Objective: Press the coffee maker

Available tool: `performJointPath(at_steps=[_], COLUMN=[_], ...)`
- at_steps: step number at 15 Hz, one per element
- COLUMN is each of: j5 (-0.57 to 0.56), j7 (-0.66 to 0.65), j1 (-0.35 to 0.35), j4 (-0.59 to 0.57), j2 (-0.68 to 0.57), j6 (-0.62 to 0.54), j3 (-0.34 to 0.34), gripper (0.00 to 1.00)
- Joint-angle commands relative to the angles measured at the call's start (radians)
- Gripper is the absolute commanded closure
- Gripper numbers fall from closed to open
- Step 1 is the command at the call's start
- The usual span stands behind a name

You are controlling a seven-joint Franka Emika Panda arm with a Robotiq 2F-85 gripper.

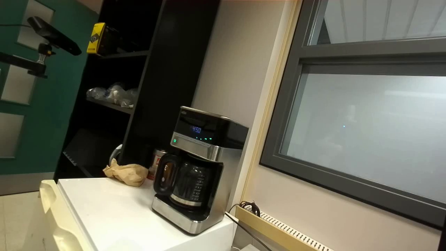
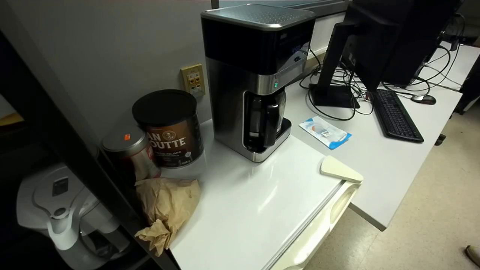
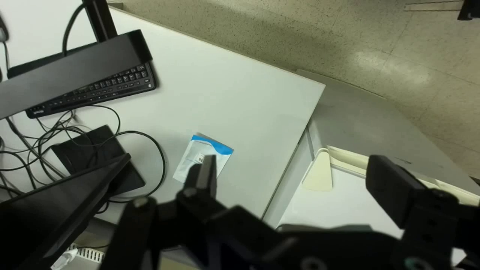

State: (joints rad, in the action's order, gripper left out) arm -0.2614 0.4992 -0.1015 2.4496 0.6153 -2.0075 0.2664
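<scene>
One carafe (image 1: 190, 184) inside coffee maker (image 2: 258, 82), lidded canister (image 2: 170, 137) beside

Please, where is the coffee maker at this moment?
In an exterior view, the coffee maker stands upper centre on the white cabinet, just right of the black-lidded can.

- My end effector (image 3: 292, 172): mostly black.
- I see the coffee maker (image 2: 245, 78) in silver and black, with bluish digits (image 1: 197, 130) and green lights (image 1: 175, 141).
- The counter (image 2: 232, 217): plain white.
- The paper bag (image 2: 170, 202): light brown.
- The tub (image 2: 168, 129): black and brown, white lettering (image 2: 167, 144).
- The packet (image 2: 325, 132): white, edged blue.
</scene>
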Motion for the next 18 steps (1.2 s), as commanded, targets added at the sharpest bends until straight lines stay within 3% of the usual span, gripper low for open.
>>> performJointPath(at_steps=[1,12,13,15,18], j5=[0.002,0.021,0.028,0.030,0.035], j7=[0.001,0.083,0.096,0.114,0.140], j1=[-0.001,0.060,0.068,0.076,0.085], j4=[-0.002,-0.058,-0.069,-0.086,-0.106], j2=[-0.001,-0.192,-0.221,-0.275,-0.352], j6=[0.003,-0.184,-0.206,-0.270,-0.396], j3=[-0.002,0.000,0.000,-0.007,-0.020], gripper=[0.00,0.00,0.25,0.31,0.55])
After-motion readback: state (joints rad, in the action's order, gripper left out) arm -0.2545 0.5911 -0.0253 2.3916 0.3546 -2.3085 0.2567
